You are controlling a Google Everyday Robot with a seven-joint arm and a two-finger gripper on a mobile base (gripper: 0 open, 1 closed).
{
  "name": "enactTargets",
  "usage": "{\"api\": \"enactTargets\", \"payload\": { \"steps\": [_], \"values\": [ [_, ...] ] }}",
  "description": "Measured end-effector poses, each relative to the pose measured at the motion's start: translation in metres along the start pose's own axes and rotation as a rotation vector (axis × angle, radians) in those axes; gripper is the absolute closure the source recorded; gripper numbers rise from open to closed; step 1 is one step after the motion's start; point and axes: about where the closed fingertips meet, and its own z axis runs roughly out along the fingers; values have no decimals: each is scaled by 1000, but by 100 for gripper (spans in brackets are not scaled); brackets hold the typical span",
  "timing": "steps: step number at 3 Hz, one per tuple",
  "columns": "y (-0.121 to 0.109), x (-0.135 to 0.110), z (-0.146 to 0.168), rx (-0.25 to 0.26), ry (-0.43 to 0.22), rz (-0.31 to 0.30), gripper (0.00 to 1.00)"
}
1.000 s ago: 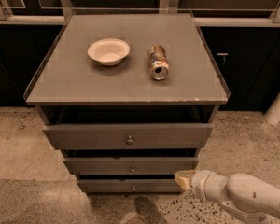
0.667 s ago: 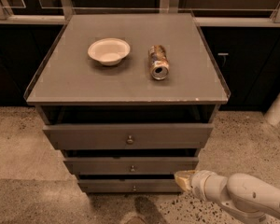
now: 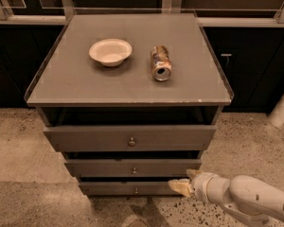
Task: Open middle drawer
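Observation:
The middle drawer [image 3: 132, 167] is a dark grey-brown flat front with one small round knob [image 3: 134, 170], central of three in the cabinet. It stands slightly out, less than the top drawer [image 3: 130, 137] above it. My gripper [image 3: 180, 186] comes in from the lower right on a white arm. Its tan fingertips [image 3: 179, 187] sit low at the right end of the drawers, level with the bottom drawer [image 3: 128, 188] and just under the middle drawer's right corner. The fingers look spread wide open with nothing held.
On the cabinet top [image 3: 75, 79] lie a white bowl [image 3: 110, 51] and a tipped-over can [image 3: 161, 63]. Dark cupboards stand behind. A white post [image 3: 281, 108] stands at the right. Speckled floor surrounds the cabinet, with a grey mat [image 3: 33, 205] at lower left.

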Motion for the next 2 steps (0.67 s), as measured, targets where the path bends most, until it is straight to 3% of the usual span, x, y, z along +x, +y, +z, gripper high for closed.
{"api": "enactTargets", "payload": {
  "steps": [1,2],
  "values": [
    [0,0,0,0,0,0,0],
    [0,0,0,0,0,0,0]
  ]
}}
